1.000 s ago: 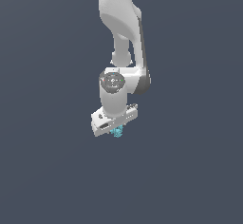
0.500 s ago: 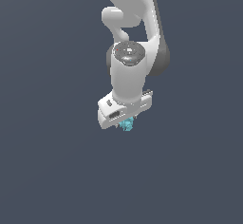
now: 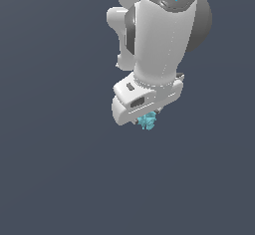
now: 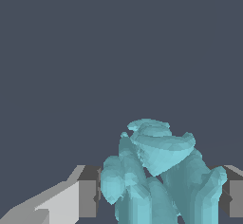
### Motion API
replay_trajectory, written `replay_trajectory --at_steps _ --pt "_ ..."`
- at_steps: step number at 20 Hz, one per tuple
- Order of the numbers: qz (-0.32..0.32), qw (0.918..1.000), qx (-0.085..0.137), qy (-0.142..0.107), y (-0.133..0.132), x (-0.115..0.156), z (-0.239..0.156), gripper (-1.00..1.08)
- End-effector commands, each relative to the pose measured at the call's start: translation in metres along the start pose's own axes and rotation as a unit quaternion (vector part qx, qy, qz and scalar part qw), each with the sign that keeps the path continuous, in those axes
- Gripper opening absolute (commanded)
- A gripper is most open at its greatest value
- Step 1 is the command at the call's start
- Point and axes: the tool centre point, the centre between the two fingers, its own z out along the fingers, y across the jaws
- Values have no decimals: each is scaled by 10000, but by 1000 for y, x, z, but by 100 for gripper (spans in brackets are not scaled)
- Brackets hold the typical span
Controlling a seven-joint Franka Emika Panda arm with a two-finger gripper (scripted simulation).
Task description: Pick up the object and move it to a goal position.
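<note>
The object is a small lumpy cyan clump (image 3: 147,122) that hangs just under my white gripper (image 3: 148,115) in the exterior view. In the wrist view the cyan clump (image 4: 156,175) fills the space between my two fingers (image 4: 85,192), which press on it from both sides. The gripper is shut on the clump and holds it up in the air. The fingertips are mostly hidden behind the hand in the exterior view.
The white arm (image 3: 159,35) reaches down from the top of the exterior view. Around it is only a plain dark grey-blue background. No goal marker shows.
The arm and gripper with the cyan clump have come much closer to the exterior camera and shifted toward the exterior view's right; the clump stays held.
</note>
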Motion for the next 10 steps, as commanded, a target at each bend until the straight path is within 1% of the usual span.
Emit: replay_trajectory --at_steps 1,5,10 --pt "4 10000 3 -8 -4 6 -16 -100" --pt "4 10000 3 -8 -9 14 -34 -100" --pt "4 10000 3 -8 -12 19 -47 -100"
